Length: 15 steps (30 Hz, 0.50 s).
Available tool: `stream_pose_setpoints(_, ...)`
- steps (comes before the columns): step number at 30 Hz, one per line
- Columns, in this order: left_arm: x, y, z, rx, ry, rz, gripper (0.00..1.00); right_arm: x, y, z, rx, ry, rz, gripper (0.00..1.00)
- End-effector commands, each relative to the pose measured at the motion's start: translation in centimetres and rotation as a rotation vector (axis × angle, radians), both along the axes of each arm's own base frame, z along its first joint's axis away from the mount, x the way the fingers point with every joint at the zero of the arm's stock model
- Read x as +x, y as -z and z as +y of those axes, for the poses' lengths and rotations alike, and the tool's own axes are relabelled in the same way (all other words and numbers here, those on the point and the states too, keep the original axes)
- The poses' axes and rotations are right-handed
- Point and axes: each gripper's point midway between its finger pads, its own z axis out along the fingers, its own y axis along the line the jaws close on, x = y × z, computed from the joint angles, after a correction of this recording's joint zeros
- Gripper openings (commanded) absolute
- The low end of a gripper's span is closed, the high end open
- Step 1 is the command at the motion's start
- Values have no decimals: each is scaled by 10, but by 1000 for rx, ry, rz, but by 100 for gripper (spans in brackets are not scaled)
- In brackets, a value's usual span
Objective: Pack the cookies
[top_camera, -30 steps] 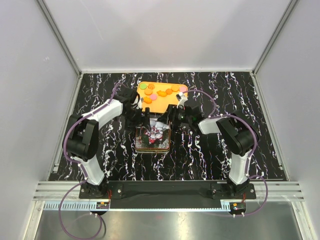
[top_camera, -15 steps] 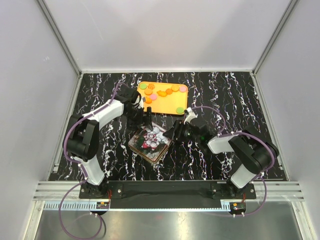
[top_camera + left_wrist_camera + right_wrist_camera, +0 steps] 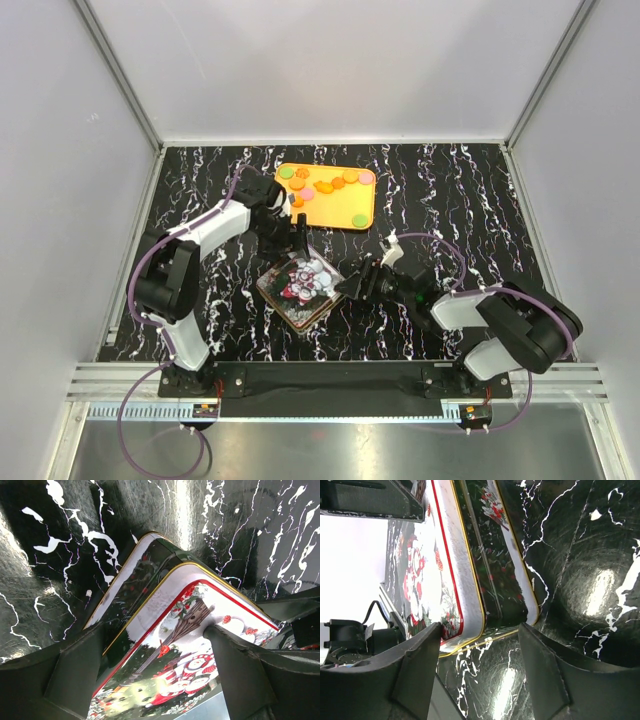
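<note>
Cookies (image 3: 325, 186) lie on the orange tray (image 3: 340, 213) at the counter's (image 3: 450, 190) far side, seen only from overhead. Wrist views show the snowman tin (image 3: 190, 630) close up: left jaws spread wide over one corner, right jaws straddling another, grip unclear.

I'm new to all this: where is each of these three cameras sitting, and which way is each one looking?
Top: fixed above and behind the arms, looking down on the table, tray and tin; left arm and right arm show whole.
Left wrist: on that arm's wrist, looking down at a tin corner; fingers of the left gripper frame it.
Right wrist: likewise on the other wrist, facing another tin corner between fingers of the right gripper.
Shared: all three see the tin.
</note>
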Motion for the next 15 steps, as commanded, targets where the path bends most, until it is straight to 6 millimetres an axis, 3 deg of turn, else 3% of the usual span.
stream_pose_setpoints(1, 12, 15, 3, 45, -22, -39, 88, -13, 19, -3, -47, -25, 58, 69)
stream_pose_setpoints(8, 9, 17, -4, 58, 20, -38, 88, -7, 41, 3, -79, -36, 84, 56)
stream_pose_setpoints(15, 10, 14, -5, 72, 51, -36, 89, 3, 33, 6, -134, -61, 34, 59)
